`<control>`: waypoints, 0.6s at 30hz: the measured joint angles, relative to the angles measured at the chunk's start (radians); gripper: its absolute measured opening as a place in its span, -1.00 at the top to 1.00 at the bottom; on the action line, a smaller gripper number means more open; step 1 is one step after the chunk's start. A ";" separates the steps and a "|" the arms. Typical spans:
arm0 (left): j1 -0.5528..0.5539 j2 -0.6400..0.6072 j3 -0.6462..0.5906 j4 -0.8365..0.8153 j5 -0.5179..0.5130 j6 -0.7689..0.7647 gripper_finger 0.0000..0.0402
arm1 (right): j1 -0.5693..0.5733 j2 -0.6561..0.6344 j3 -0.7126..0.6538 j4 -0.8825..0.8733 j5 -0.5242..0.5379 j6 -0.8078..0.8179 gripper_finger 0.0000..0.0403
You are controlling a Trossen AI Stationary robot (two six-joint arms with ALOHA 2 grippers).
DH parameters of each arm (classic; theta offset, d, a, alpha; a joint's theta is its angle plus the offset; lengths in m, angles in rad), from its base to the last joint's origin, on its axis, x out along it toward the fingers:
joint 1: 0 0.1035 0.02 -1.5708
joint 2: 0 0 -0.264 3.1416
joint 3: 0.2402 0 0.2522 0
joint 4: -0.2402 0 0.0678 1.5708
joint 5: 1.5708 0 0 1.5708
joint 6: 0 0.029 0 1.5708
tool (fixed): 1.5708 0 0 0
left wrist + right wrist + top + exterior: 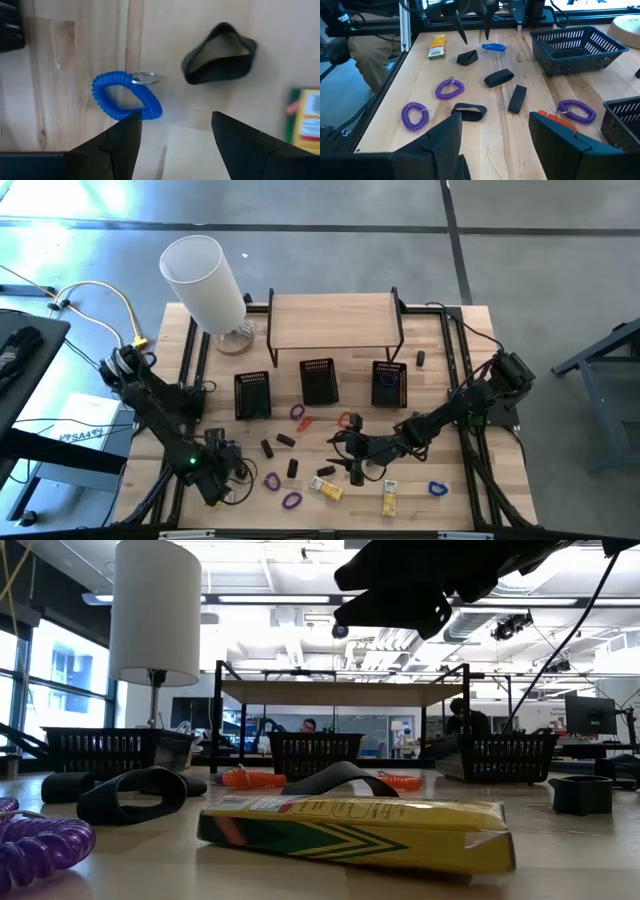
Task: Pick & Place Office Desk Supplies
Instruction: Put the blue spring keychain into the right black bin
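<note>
Table [500, 480] carried a tall white cylinder [203, 278] at the far left, a wooden shelf [335, 318] and three black baskets [318, 382] in a row in front of it. Supplies lay scattered on the near half. Left gripper [175, 117] hung near the front left corner, fingers apart and empty, directly over a blue coil band [126, 100]. The high view hid that band under the arm; the right wrist view confirmed it. An open black strap loop lay just beside the band, a yellow box [305, 120] farther off. Right gripper [495, 117] hovered mid-table, fingers spread, holding nothing, facing purple coils [450, 89] and black pieces [498, 77]. Low view alone showed people behind the shelf; a dark arm blocked its top. Crayon box [355, 833] lay flat, long axis across that view. A second blue band [437, 488] lay near the front right.
</note>
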 joint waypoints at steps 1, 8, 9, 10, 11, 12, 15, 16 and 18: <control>0.000 0.009 0.000 -0.008 -0.007 0.001 -0.16 | 0.000 0.000 0.000 0.000 0.000 0.002 -0.09; 0.008 0.034 0.000 -0.042 -0.023 -0.006 -0.15 | 0.002 0.000 0.000 0.000 0.000 0.026 -0.09; 0.008 0.034 0.000 -0.041 -0.025 -0.006 -0.15 | 0.002 0.000 0.000 0.000 0.000 0.026 -0.09; 0.008 0.034 0.000 -0.042 -0.033 -0.007 -0.15 | 0.002 0.000 0.000 0.000 0.000 0.026 -0.09; 0.008 0.034 0.000 -0.043 -0.049 -0.007 -0.15 | 0.002 0.000 0.000 0.000 0.000 0.026 -0.09; 0.008 0.034 0.000 -0.040 -0.067 -0.007 -0.15 | 0.002 0.000 0.000 0.000 0.000 0.026 -0.09; 0.007 0.034 0.000 -0.034 -0.120 -0.008 -0.15 | 0.001 0.000 0.000 0.000 0.000 0.026 -0.09; 0.007 0.034 -0.001 -0.035 -0.127 -0.009 -0.15 | 0.001 0.000 0.000 0.000 0.000 0.026 -0.09; 0.007 0.034 -0.002 -0.035 -0.129 -0.010 -0.15 | 0.001 0.000 0.000 0.000 0.000 0.027 -0.09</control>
